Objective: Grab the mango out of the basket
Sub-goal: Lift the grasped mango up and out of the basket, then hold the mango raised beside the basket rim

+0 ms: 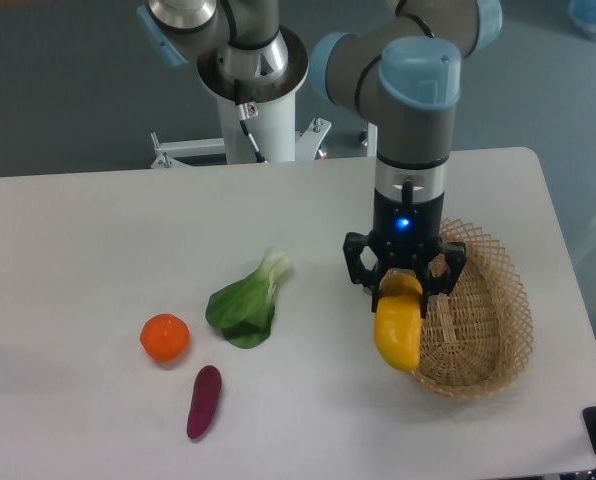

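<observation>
Mango [397, 331], a smooth elongated yellow fruit shading to orange-yellow, hangs from the black two-finger gripper [403, 286] of the grey and light-blue arm, its upper end clamped between the jaws and its lower end pointing down. It is off the surface and sits in front of the left rim of the oval basket of woven tan wicker [488, 315], partly overlapping that rim in the view, so whether it is above the basket or just outside it cannot be told. The gripper points down at a slant, with a small blue light glowing on the wrist above it. The basket lies on the right part of the white table [98, 250]. Well to the left of it lies a green leafy bok choy [246, 302] with a pale stem end, then a round orange fruit [165, 338], and just below and beside that a slim purple sweet potato [204, 401], all apart from one another
</observation>
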Available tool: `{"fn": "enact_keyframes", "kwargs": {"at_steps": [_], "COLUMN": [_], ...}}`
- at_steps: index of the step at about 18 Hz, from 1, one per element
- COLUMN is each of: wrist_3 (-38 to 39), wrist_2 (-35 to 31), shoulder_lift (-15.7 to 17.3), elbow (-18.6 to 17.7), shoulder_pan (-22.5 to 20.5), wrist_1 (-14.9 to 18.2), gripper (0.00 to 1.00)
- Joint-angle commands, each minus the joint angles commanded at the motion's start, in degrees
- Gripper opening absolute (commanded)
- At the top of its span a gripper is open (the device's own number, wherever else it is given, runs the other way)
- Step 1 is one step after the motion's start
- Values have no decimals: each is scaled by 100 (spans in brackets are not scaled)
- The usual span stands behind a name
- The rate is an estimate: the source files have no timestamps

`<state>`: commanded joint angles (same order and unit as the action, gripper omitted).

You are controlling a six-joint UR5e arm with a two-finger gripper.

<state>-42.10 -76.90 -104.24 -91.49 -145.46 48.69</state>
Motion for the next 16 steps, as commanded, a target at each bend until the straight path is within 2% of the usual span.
{"fn": "enact_keyframes", "kwargs": {"at_steps": [16], "wrist_3": [-88], "wrist_2": [-27], "shoulder_lift": [-18], "elbow": [9], "shoulder_pan": [35], "wrist_1": [0], "gripper": [50]}}
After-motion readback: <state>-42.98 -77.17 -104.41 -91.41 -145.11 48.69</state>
